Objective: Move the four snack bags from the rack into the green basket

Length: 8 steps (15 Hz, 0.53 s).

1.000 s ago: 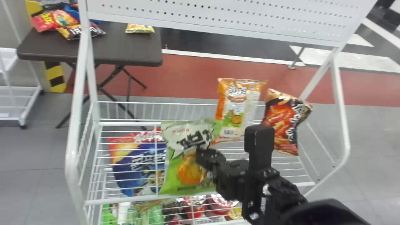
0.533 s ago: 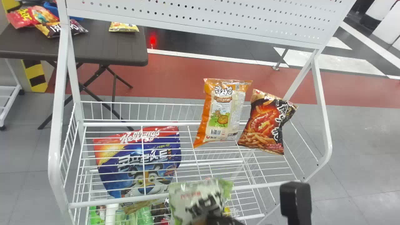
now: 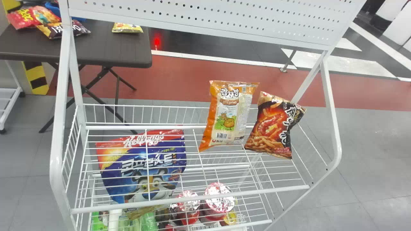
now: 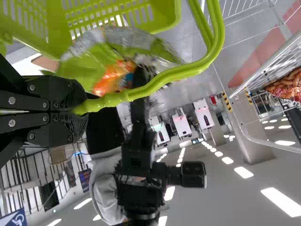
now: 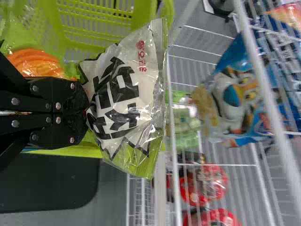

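On the rack (image 3: 192, 200) in the head view lie a blue cereal bag (image 3: 151, 170) at left, an orange-and-white bag (image 3: 229, 112) and, to its right, a black-and-red bag (image 3: 273, 125). In the right wrist view my right gripper (image 5: 87, 110) is shut on the green-and-white snack bag (image 5: 124, 94), with the green basket (image 5: 101, 26) behind it. The left wrist view shows my left gripper (image 4: 80, 106) closed around the handle (image 4: 174, 75) of the green basket (image 4: 164, 16); the green-and-white bag (image 4: 84, 70) is close to the basket's wall.
Red-topped cups (image 3: 220, 199) and green items stand on the rack's lower shelf. The rack's front rail (image 3: 189, 199) and white side posts bound the shelf. A perforated panel (image 3: 205, 16) spans its top. A dark table (image 3: 109, 48) with more bags stands behind at left.
The right gripper has carried the green-and-white bag off the rack, toward the robot and down out of the head view. The head view has shifted, so the rack appears farther left.
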Each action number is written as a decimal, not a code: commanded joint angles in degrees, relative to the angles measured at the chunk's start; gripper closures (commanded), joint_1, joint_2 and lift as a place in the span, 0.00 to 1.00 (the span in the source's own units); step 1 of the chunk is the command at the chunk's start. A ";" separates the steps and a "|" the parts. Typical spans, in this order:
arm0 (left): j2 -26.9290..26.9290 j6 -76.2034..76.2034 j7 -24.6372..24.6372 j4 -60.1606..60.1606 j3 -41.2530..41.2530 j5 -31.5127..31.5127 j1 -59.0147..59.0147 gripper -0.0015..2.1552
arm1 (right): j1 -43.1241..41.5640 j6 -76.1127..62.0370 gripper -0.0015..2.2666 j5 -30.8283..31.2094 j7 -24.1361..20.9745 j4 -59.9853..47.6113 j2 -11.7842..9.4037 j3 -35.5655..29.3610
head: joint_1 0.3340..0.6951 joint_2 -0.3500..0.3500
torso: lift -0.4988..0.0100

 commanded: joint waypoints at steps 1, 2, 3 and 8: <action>0.08 -0.13 -0.06 -0.18 0.09 0.00 0.29 0.86 | -0.87 -0.51 0.94 1.35 -0.14 2.54 -0.55 3.56 | 1.00 0.00 | 0.98; -0.01 -0.30 -0.06 -0.18 0.09 0.00 0.29 0.86 | -1.66 -0.69 0.94 1.53 -0.14 3.59 -0.64 4.79 | 1.00 0.00 | 0.98; -0.01 -0.30 -0.06 -0.18 0.00 0.00 0.38 0.86 | -2.81 -0.69 0.94 1.61 -0.22 4.74 -0.64 5.93 | 1.00 0.00 | 0.98; 0.08 -0.83 -0.15 -0.44 0.00 0.00 0.73 0.86 | -8.87 -1.74 0.69 2.58 -1.81 12.82 -0.64 13.67 | 1.00 0.00 | 0.98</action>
